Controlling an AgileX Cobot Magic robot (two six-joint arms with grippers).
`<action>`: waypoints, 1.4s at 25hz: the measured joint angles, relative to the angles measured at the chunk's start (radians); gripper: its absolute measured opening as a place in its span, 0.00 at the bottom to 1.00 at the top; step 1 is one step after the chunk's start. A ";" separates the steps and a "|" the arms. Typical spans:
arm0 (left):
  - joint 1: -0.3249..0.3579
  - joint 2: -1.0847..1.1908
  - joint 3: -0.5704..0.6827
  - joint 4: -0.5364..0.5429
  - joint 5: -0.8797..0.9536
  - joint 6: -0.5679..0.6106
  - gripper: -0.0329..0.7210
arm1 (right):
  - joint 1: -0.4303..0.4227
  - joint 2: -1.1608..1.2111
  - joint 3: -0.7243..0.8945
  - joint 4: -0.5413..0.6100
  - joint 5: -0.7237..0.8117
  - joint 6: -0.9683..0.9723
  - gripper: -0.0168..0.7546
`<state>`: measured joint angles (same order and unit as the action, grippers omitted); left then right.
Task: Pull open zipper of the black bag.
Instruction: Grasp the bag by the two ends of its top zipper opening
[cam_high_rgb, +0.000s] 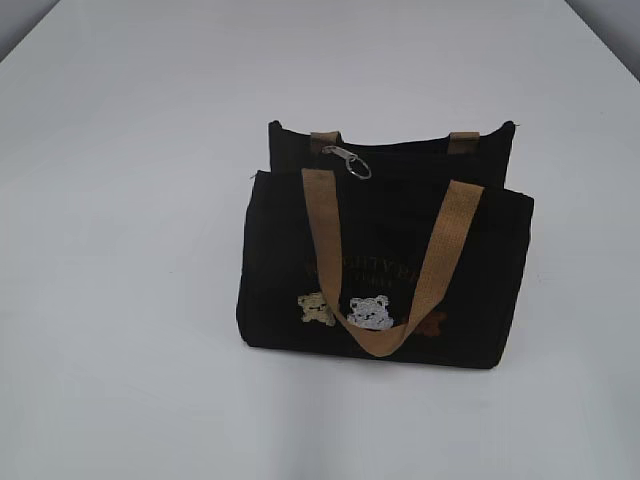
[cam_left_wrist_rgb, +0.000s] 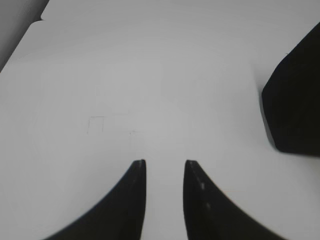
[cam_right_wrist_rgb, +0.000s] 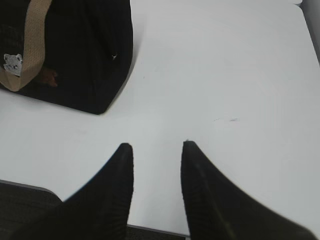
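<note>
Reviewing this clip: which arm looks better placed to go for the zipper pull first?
Probably left. The zipper pull lies toward the left end of the black bag top. Both the left gripper and right gripper hover open over bare table beside the bag, neither touching it.

The exterior camera is looking down at a slant from the front across the white counter (cam_high_rgb: 120, 380), framing the black bag (cam_high_rgb: 385, 260) at the centre of the frame at middling distance. The left wrist camera is hovering low over the counter, facing forward past its own fingers (cam_left_wrist_rgb: 132, 200) at lower centre, and is catching only a corner of the bag at the right edge. The right wrist camera is looking down over its fingers (cam_right_wrist_rgb: 112, 195) likewise, taking in the bag's end and front at upper left. All three views are sharing the bag and counter.
</note>
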<state>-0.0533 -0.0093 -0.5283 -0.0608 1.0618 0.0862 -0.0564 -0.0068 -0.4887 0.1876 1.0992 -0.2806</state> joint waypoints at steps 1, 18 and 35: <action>0.000 0.000 0.000 0.000 0.000 0.000 0.31 | 0.000 0.000 0.000 0.000 0.000 0.000 0.36; 0.000 0.000 0.000 0.000 0.000 0.000 0.31 | 0.000 0.000 0.000 0.000 0.000 0.001 0.36; 0.000 0.587 -0.010 -0.913 -0.425 1.064 0.55 | 0.000 0.000 0.000 0.000 0.000 0.001 0.36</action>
<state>-0.0533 0.5780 -0.5380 -0.9743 0.6372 1.1501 -0.0564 -0.0068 -0.4887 0.1876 1.0992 -0.2797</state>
